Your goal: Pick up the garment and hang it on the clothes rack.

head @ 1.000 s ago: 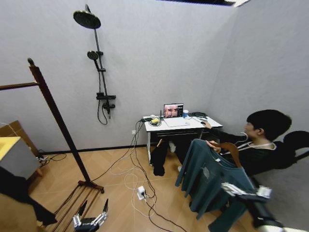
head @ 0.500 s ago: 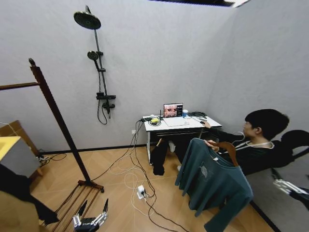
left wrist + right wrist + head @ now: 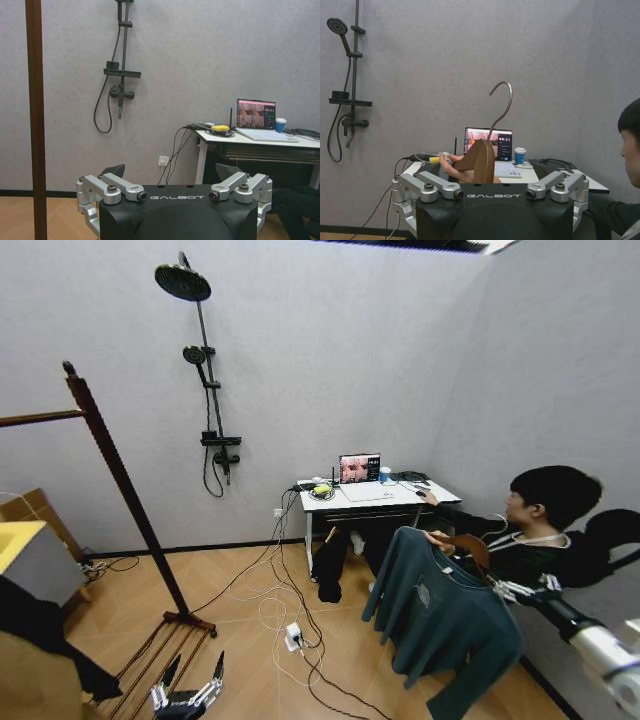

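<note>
The teal garment point(image 3: 440, 615) hangs on a wooden hanger point(image 3: 480, 161) that a seated person's hand point(image 3: 440, 538) holds up at the right. My right gripper point(image 3: 520, 590) is open beside the hanger's right shoulder, apart from it. In the right wrist view the right gripper point(image 3: 490, 186) faces the hanger end-on, with the hook point(image 3: 502, 102) standing above. The clothes rack point(image 3: 110, 465) stands tilted at the left, its bar point(image 3: 35, 418) bare; its post point(image 3: 35, 120) also shows in the left wrist view. My left gripper point(image 3: 187, 695) hangs open, low by the rack's base point(image 3: 160, 650), and shows as the left gripper point(image 3: 170, 175).
A black shower pole point(image 3: 207, 390) is on the back wall. A white desk point(image 3: 375, 502) with a laptop stands behind the garment. Cables and a power strip point(image 3: 293, 638) lie on the floor. A box point(image 3: 25, 550) and dark cloth point(image 3: 45, 645) sit at the left.
My right gripper was low in front of the garment, swung out to the right edge, and now sits at about the same height beside the hanger's shoulder. The left arm has not moved.
</note>
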